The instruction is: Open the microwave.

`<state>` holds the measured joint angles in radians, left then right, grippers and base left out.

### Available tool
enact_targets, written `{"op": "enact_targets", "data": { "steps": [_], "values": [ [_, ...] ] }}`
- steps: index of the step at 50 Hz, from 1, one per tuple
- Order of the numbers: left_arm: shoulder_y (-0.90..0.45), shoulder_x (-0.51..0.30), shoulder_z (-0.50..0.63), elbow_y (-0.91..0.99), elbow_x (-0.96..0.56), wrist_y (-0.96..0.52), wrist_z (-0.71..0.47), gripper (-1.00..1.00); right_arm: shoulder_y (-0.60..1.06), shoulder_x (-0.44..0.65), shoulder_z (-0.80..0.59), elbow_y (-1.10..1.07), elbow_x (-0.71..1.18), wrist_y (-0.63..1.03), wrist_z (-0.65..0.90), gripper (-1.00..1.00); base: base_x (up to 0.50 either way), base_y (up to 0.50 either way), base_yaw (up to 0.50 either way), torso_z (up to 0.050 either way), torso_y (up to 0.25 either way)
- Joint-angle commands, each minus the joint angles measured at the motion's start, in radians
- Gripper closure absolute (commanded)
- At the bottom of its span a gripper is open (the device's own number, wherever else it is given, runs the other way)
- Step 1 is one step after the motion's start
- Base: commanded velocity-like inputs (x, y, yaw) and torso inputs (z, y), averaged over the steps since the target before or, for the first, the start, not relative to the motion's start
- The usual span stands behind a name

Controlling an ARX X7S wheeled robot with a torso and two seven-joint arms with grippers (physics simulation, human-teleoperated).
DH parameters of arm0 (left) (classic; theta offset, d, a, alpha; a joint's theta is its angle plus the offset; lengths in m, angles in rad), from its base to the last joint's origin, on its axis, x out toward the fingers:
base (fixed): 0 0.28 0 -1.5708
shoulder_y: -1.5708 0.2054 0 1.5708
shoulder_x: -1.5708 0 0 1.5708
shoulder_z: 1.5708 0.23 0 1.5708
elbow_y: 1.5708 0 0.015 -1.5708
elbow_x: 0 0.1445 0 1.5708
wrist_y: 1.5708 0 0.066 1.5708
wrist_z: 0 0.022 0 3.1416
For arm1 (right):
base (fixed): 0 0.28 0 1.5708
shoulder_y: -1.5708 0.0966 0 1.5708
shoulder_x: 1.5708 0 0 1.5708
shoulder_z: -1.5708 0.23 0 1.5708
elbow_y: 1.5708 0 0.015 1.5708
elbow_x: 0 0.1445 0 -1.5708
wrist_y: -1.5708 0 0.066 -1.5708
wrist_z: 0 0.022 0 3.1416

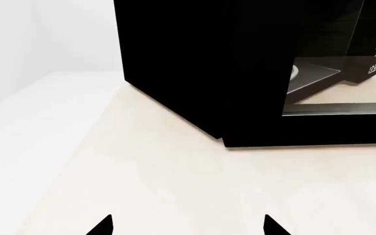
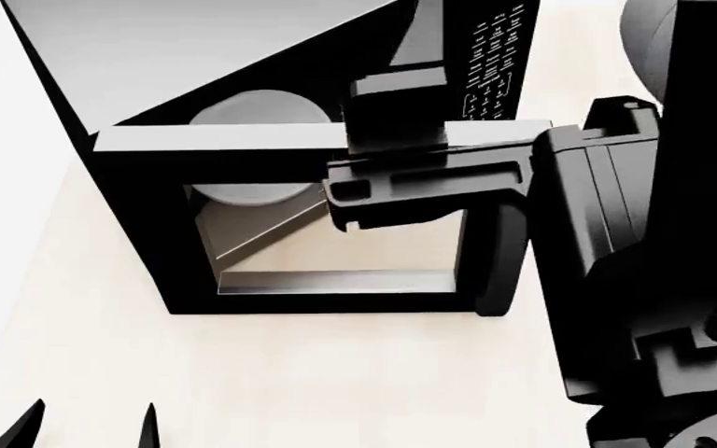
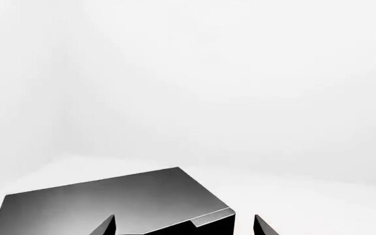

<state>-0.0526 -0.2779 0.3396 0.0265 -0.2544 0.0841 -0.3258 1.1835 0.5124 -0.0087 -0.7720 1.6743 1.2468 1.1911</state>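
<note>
The black microwave [image 2: 134, 233] with a grey top [image 2: 197, 56] stands on the pale counter. Its glass-windowed door [image 2: 333, 294] seems to stand ajar, with the vertical handle [image 2: 499, 252] at its right and the white-lettered keypad [image 2: 496, 56] behind. The white turntable plate [image 2: 253, 191] shows through the glass. My right gripper [image 2: 361, 159] is raised in the air, clear of the door, jaws wide apart; in the right wrist view [image 3: 184, 227] the microwave's top corner [image 3: 214, 218] lies between the fingertips. My left gripper [image 2: 85, 425] is open and empty, low over the counter in front of the microwave's left side [image 1: 175, 73].
The pale counter [image 2: 333, 373] stretches in front of the microwave. Its left edge [image 1: 64, 161] meets a white surface. White walls stand behind. My right arm [image 2: 633, 261] fills the right of the head view.
</note>
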Motion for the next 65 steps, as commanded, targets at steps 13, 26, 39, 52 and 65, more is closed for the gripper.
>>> {"op": "enact_targets", "data": {
  "steps": [13, 26, 39, 52, 65],
  "values": [
    [0.011, -0.003, 0.011, -0.034, -0.065, -0.015, 0.012, -1.0, 0.433, -0.035, -0.151, 0.464, 0.029, 0.092, -0.174, -1.0, 0.0, 0.0, 0.0, -0.001, -0.002],
    [0.007, -0.006, 0.013, -0.036, -0.072, -0.015, 0.011, -1.0, 0.593, -0.071, -0.265, 0.799, -0.08, 0.149, -0.355, -1.0, 0.0, 0.0, 0.0, -0.001, -0.002],
    [0.007, -0.009, 0.014, -0.033, -0.08, -0.016, 0.009, -1.0, 0.661, -0.107, -0.364, 0.986, -0.179, 0.148, -0.499, -1.0, 0.0, 0.0, 0.0, -0.001, -0.002],
    [0.003, -0.01, 0.017, -0.037, -0.084, -0.016, 0.007, -1.0, 0.701, -0.138, -0.469, 1.138, -0.29, 0.117, -0.64, -1.0, 0.0, 0.0, 0.0, -0.002, -0.002],
    [0.003, -0.012, 0.02, -0.038, -0.088, -0.014, 0.005, -1.0, 0.71, -0.174, -0.528, 1.23, -0.336, 0.098, -0.695, -1.0, 0.0, 0.0, 0.0, -0.001, -0.002]
  ]
}}
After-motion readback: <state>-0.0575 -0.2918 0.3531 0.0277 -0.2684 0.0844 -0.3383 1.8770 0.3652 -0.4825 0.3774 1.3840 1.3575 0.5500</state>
